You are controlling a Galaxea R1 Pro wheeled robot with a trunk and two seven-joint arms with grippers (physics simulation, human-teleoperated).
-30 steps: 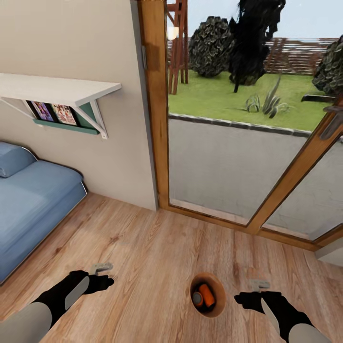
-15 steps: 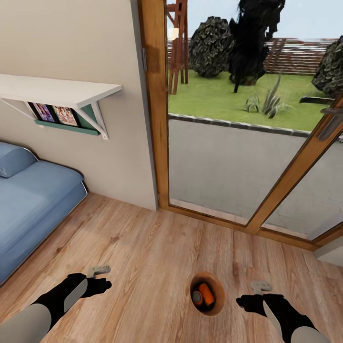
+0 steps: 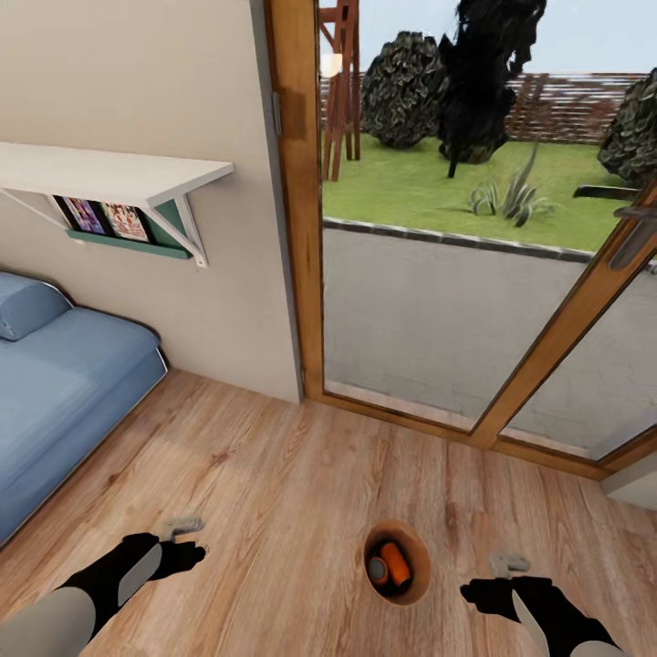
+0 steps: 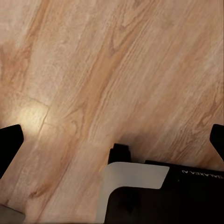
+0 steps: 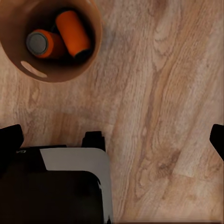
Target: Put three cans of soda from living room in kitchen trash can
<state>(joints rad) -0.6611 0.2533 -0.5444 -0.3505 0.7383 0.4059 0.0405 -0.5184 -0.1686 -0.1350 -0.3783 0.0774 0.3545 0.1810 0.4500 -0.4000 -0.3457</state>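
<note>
The trash can (image 3: 398, 564) sits on the wood floor (image 3: 274, 474) holding 2 soda cans (image 5: 58, 38). Left gripper (image 3: 182, 526) and right gripper (image 3: 509, 563) hover empty, jaws wide. Next call: find can 3.

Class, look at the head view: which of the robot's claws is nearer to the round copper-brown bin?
Right. The right claw sits just beside the round copper-brown bin; the left claw is well off across the floor.

A wooden plank floor (image 3: 274, 474) carries a round brown bin (image 3: 398, 593) standing upright near the glass doors. A blue sofa (image 3: 55, 392) rests on the same floor, well apart from the bin.
</note>
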